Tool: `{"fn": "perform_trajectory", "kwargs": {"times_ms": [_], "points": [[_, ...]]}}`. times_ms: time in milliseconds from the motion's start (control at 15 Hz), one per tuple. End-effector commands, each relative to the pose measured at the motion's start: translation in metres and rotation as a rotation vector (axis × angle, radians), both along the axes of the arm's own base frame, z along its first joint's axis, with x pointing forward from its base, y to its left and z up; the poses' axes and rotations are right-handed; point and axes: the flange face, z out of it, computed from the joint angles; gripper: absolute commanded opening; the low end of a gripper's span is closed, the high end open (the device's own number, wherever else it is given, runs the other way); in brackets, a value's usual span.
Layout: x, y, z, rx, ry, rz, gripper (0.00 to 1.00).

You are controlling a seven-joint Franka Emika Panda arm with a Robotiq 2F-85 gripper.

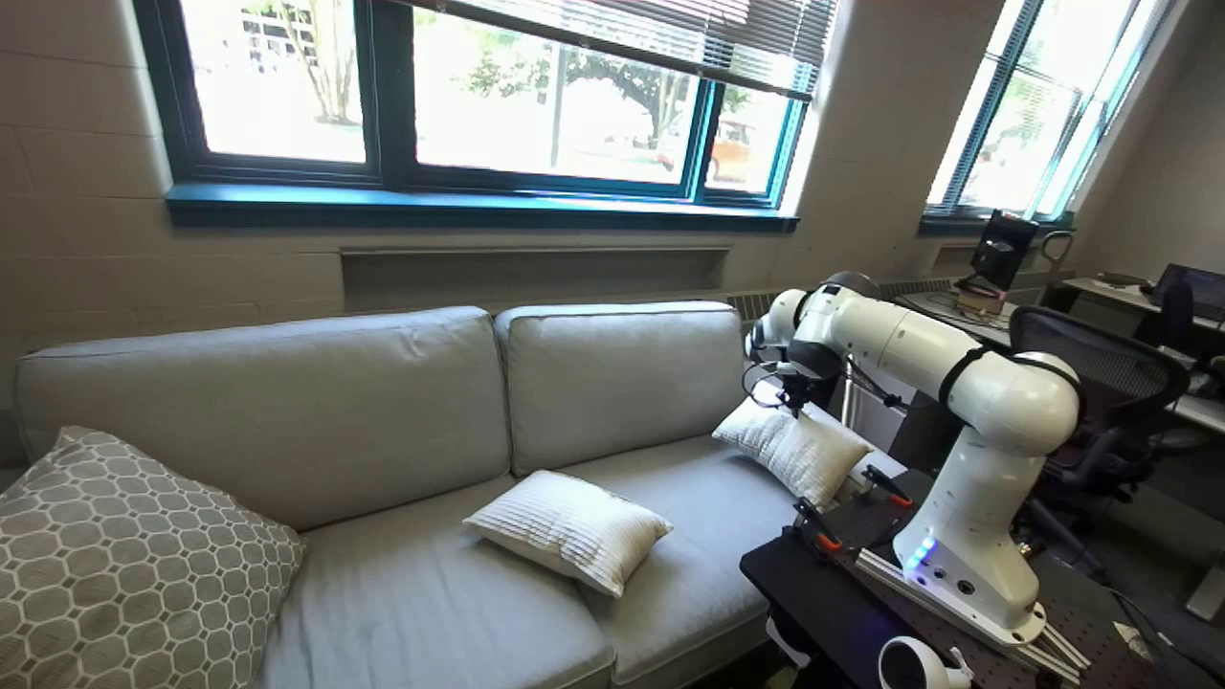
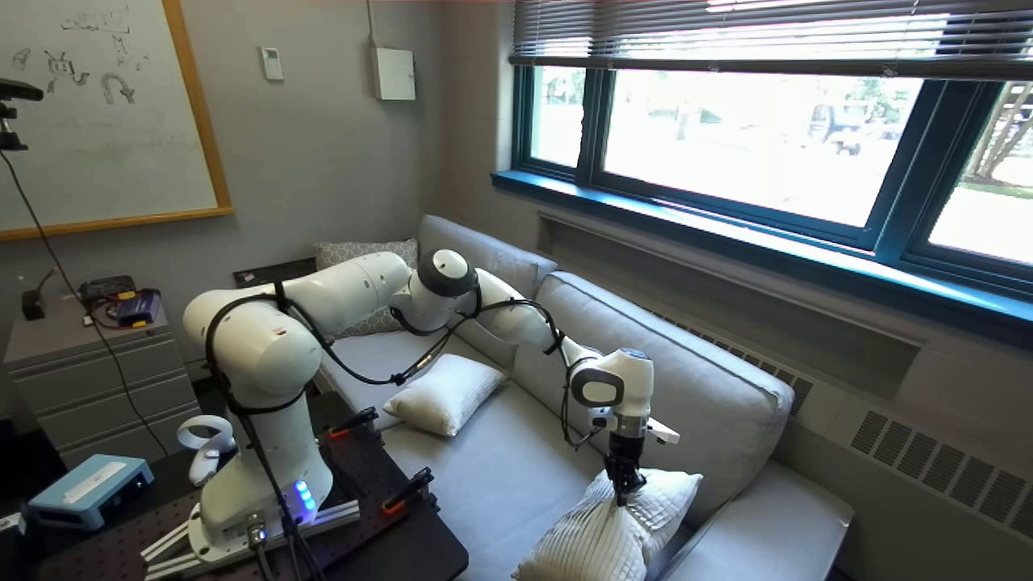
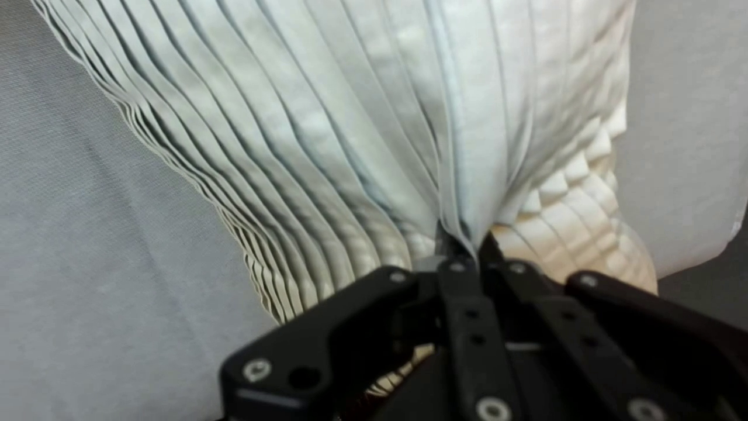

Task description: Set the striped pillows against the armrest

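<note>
- Tool [image 2: 624,492] is clenched on a striped pillow [image 2: 583,539], lower right in an exterior view, just beside armrest [image 2: 771,520].
- Second striped pillow [image 1: 571,526] lies on sofa seat [image 1: 412,608], lower centre in an exterior view.

- Sofa [image 1: 412,593] and armrest [image 2: 771,516]: matt woven cloth
- Middle striped pillow [image 1: 565,524] on sofa: ridged cloth
- End striped pillow [image 3: 327,128], near sofa's armrest: cloth in raised pleats
- Lattice cushion [image 1: 144,565] at sofa's other end: matt cloth
- Arm [image 1: 914,335] beside sofa: smooth, glossy
- Gripper [image 3: 469,245] above sofa: matt black, metal screws
</note>
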Motion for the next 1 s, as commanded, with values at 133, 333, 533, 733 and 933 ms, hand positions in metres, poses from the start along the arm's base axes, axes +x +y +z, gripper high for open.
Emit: {"fn": "perform_trajectory", "kwargs": {"times_ms": [133, 333, 533, 733, 933], "points": [[0.0042, 0.0088, -0.0104, 0.018, 0.011, 0.022, 0.01], [0.0015, 0.0065, -0.0089, 0.001, 0.019, 0.026, 0.01], [0.0024, 0.0027, -0.0046, -0.014, 0.01, 0.028, 0.01], [0.0051, 0.0008, -0.0026, -0.02, -0.001, 0.031, 0.01], [0.0098, 0.0015, -0.0047, -0.004, -0.005, 0.037, 0.01]]}}
